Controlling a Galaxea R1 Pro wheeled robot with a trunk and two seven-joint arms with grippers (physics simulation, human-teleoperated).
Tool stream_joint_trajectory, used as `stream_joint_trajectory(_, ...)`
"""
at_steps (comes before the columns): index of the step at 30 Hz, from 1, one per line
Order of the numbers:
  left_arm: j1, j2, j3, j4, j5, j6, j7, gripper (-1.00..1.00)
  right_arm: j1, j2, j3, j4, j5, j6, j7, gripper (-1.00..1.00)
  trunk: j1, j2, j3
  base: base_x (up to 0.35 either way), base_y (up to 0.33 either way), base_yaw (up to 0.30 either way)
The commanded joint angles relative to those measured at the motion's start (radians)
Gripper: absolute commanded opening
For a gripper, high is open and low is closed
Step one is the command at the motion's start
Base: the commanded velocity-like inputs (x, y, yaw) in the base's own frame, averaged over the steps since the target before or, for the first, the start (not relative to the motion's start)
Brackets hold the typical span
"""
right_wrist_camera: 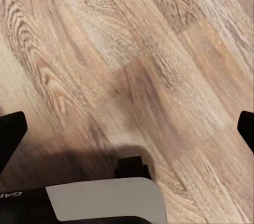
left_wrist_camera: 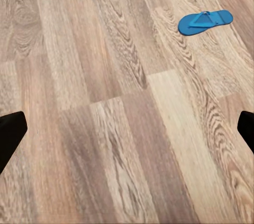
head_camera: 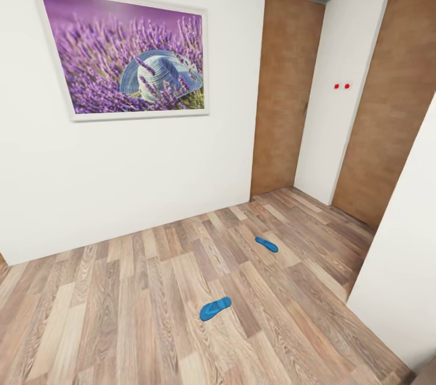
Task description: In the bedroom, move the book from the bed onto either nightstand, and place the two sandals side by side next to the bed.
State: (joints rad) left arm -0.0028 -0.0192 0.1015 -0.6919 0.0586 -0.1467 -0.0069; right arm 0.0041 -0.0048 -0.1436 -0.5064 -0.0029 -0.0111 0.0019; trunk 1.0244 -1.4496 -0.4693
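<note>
Two bright blue sandals lie apart on the wood-plank floor. The nearer sandal (head_camera: 215, 307) is in the middle of the floor, and the farther sandal (head_camera: 266, 244) lies closer to the doors. In the left wrist view one sandal (left_wrist_camera: 204, 21) lies flat on the planks, well ahead of my left gripper (left_wrist_camera: 127, 131), whose black fingertips stand wide apart with nothing between them. My right gripper (right_wrist_camera: 127, 134) is open too, over bare floor. The book, the bed and the nightstand are out of view.
A white wall carries a framed lavender picture (head_camera: 127, 52). Two brown wooden doors (head_camera: 286, 91) (head_camera: 390, 106) stand at the back right. A white wall corner (head_camera: 402, 276) juts in at the right. Part of my base (right_wrist_camera: 106, 200) shows on the floor.
</note>
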Motion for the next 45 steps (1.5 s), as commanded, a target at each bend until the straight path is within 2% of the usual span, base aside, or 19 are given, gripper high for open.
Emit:
stream_joint_trajectory(1,0.000,-0.001,0.001,0.000,0.006,-0.002,-0.001,1.00,0.000,0.000,-0.001,-0.001,0.000,-0.001,0.001,1.00,0.001,0.000,-0.001,0.311,0.000,0.086)
stream_joint_trajectory(31,0.000,0.000,0.003,0.000,0.006,-0.002,-0.001,1.00,0.000,-0.001,-0.005,-0.001,-0.002,-0.001,0.001,1.00,0.001,0.000,-0.001,0.271,0.123,0.005)
stream_joint_trajectory(45,0.000,-0.001,0.003,0.000,0.006,-0.002,0.000,1.00,0.000,-0.003,-0.002,-0.001,-0.005,-0.001,0.003,1.00,0.001,0.000,-0.001,0.032,0.007,-0.037)
